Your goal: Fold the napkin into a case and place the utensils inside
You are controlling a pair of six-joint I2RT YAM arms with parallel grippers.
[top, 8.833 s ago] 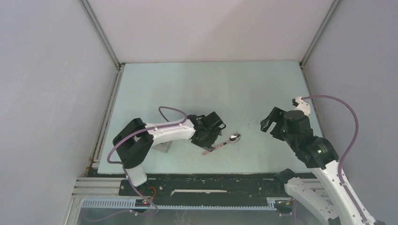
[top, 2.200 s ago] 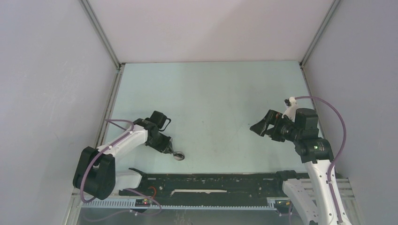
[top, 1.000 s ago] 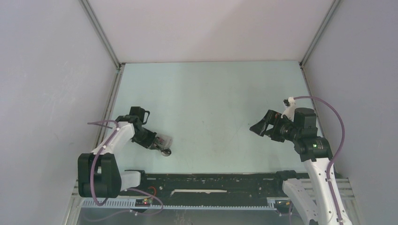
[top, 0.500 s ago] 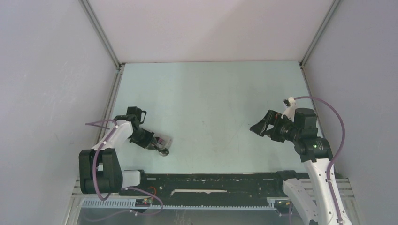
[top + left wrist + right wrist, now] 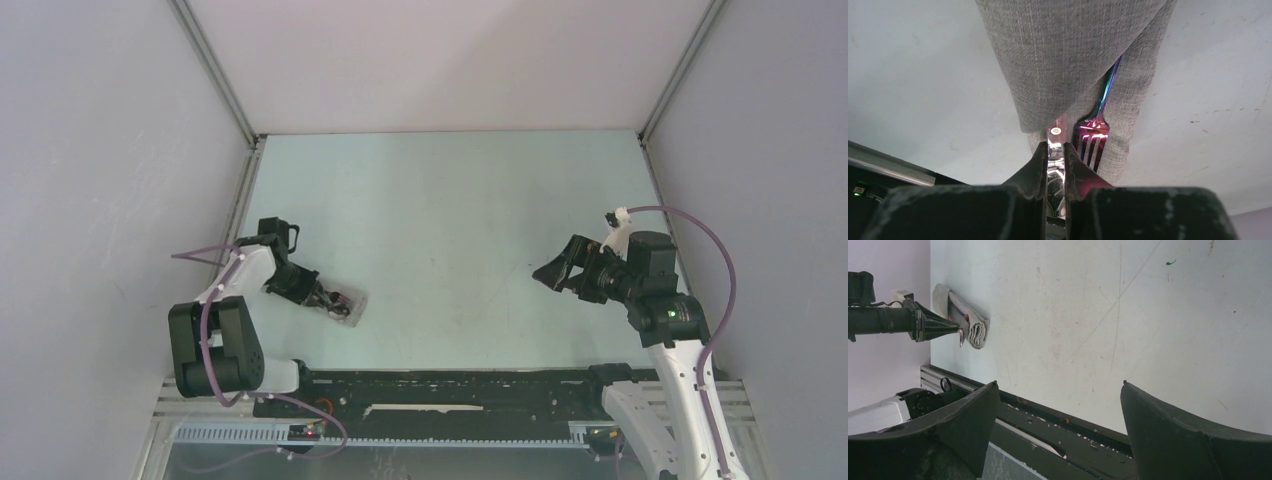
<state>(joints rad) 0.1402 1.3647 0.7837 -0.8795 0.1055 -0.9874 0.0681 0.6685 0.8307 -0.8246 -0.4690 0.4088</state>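
Since a second ago, drawn leftward with the left gripper [image 5: 1055, 155], pinched narrowly on the thin metal spoon [image 5: 1054, 132]; now feeding it into the small grey-beige cloth case [image 5: 1068, 60], near-left on the pale green table [image 5: 450, 200], beside the thin metal fork [image 5: 1093, 142] already tucked in. Probably near finishing. Well apart, rightward: right gripper [image 5: 1060, 385], wide and empty. In the way: only the case's own overhanging flap.
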